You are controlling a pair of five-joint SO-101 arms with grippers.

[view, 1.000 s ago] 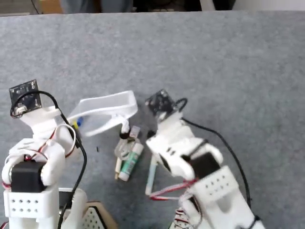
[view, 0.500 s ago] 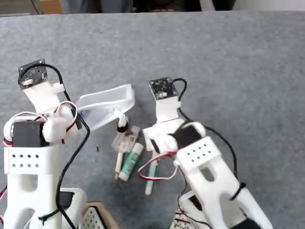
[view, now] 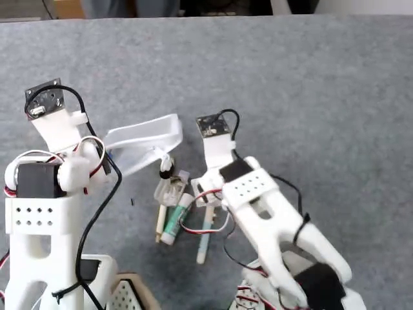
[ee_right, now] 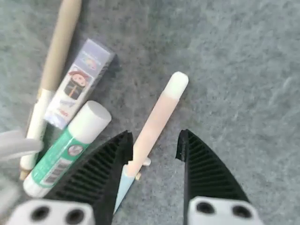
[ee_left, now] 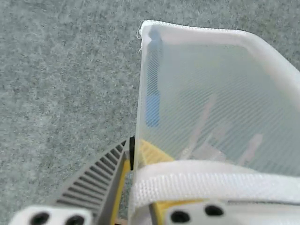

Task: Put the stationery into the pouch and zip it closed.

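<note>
My left gripper (ee_left: 136,164) is shut on one end of the white mesh pouch (ee_left: 211,108), holding it off the table; a small blue item (ee_left: 152,110) shows through the mesh. In the high view the pouch (view: 142,143) stretches from my left gripper (view: 103,165) toward the middle. My right gripper (ee_right: 154,145) is open and low over a pale pink and blue pen (ee_right: 157,117), with one black finger on each side. Beside the pen lie a green glue stick (ee_right: 65,154), a small printed packet (ee_right: 79,89) and a wooden pencil (ee_right: 58,47).
Grey felt covers the table (view: 322,97). The stationery lies in a cluster: glue stick (view: 175,218), pencil (view: 159,227) and pen (view: 205,237), just below the pouch's free end. The arm bases stand at the near edge.
The left arm lowered the pouch a second ago and has held still since. The right arm swung in and came down over the pen, its wrist camera shifting left.
</note>
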